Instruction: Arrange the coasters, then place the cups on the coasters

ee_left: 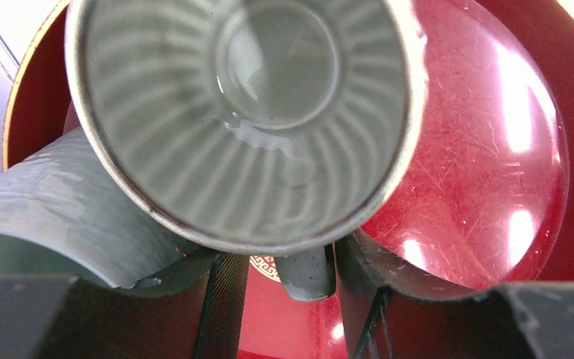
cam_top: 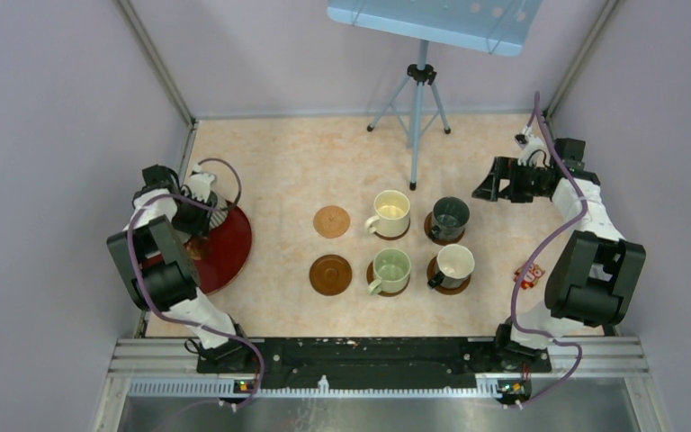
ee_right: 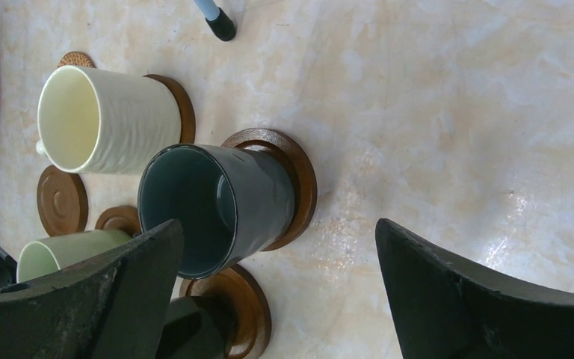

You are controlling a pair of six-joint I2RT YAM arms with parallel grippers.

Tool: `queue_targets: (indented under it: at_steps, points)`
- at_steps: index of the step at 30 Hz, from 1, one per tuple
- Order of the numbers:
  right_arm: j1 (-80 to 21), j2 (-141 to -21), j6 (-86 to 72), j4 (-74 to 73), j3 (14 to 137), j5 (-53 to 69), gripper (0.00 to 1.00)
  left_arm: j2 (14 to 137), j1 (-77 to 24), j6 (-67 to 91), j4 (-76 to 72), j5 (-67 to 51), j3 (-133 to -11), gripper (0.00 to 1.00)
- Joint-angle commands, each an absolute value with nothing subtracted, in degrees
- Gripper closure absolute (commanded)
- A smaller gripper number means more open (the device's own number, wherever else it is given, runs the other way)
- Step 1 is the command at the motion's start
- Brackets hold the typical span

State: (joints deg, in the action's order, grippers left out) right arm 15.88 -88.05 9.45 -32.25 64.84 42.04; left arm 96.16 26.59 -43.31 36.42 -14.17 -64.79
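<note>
Left gripper (ee_left: 288, 262) sits over the red tray (ee_left: 478, 164). Its fingers flank the handle of the ribbed grey cup (ee_left: 247, 112); clamped or not, I cannot tell. Right gripper (ee_right: 276, 224) gapes wide and empty beside 4 cups (cam_top: 392, 214) seated on coasters. 2 bare coasters (cam_top: 331, 221) lie left of them.

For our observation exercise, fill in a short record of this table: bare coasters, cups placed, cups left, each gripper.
Bare coasters: tan coaster, dark brown coaster
Cups placed: cream cup, dark green-grey cup, pale green cup, white-lined dark cup, one per coaster
Cups left: ribbed grey cup on red tray, plain grey cup beside it
Left gripper: open, straddling the ribbed cup's handle
Right gripper: open, empty
</note>
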Motion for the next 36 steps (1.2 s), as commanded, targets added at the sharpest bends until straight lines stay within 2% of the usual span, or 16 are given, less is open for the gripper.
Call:
queue_targets:
  at_steps: [1,9,17,23,26,36]
  points:
    - [15.91,-88.26,10.63,-30.6,64.78,42.08,0.01,97.65,26.98,-39.93,32.58,-15.64,-64.41,0.5]
    - [15.91,-88.43,10.46,-30.48,64.7,42.16,0.01,98.98,26.97,-38.52,31.89,-16.79,-64.77,0.51]
    - [15.9,-88.5,10.37,-29.97,64.22,42.27,0.01,98.15,26.98,-37.97,31.97,-16.87,-65.37,0.61]
    - [15.84,-88.46,10.28,-30.09,64.26,42.65,0.01,96.94,26.98,-37.66,33.63,-17.12,-66.28,0.82]
    - [15.91,-88.32,10.2,-30.48,64.47,43.08,0.01,95.91,26.98,-37.26,35.98,-18.39,-68.44,1.0]
    - [15.9,-86.84,9.33,-30.87,64.72,43.55,0.01,91.33,26.98,-35.73,40.69,-25.3,-75.64,1.0]
